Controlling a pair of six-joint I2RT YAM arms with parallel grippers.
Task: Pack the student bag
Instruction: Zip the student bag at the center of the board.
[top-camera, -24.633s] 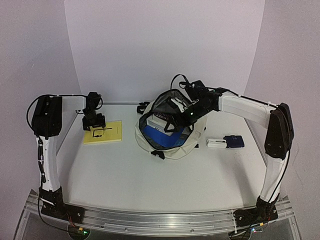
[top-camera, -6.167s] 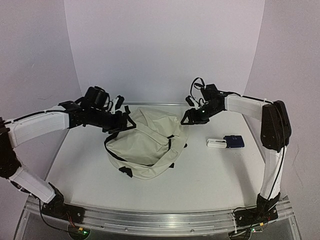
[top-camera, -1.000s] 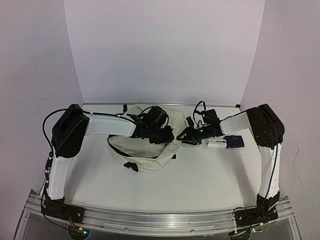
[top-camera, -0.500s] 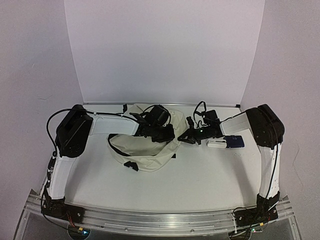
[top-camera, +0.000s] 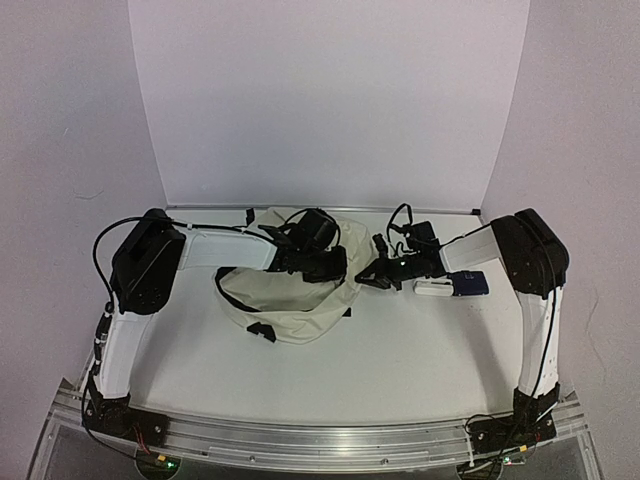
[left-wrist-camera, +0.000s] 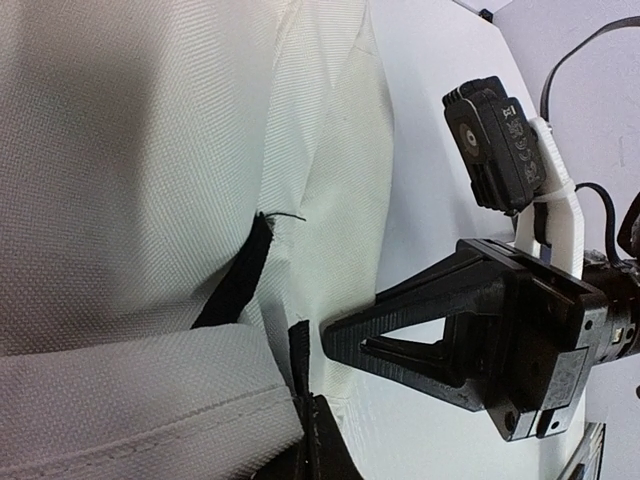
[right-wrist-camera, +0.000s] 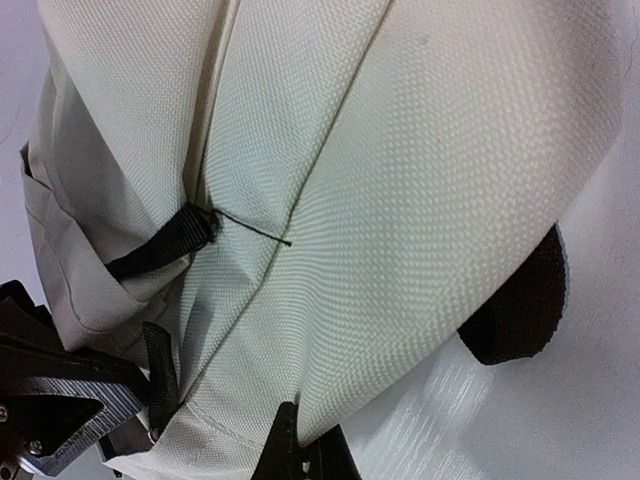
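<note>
One student bag (top-camera: 290, 305), cream with black trim, lay slumped at mid-bench (top-camera: 400, 370). Its inside could not be seen. Two arms, two claws, both at the bag's 3 o'clock edge. The left claw (top-camera: 336, 266) was clenched, its tips (left-wrist-camera: 312, 440) against a black strip (left-wrist-camera: 298, 375) on the seam. The right claw (top-camera: 366, 274) was clenched too, tips (right-wrist-camera: 303, 452) at the hem. Whether either pinched fabric could not be told. Two small items lay touching at 3 o'clock of the bag: one white (top-camera: 432, 289), one dark blue (top-camera: 468, 283).
</note>
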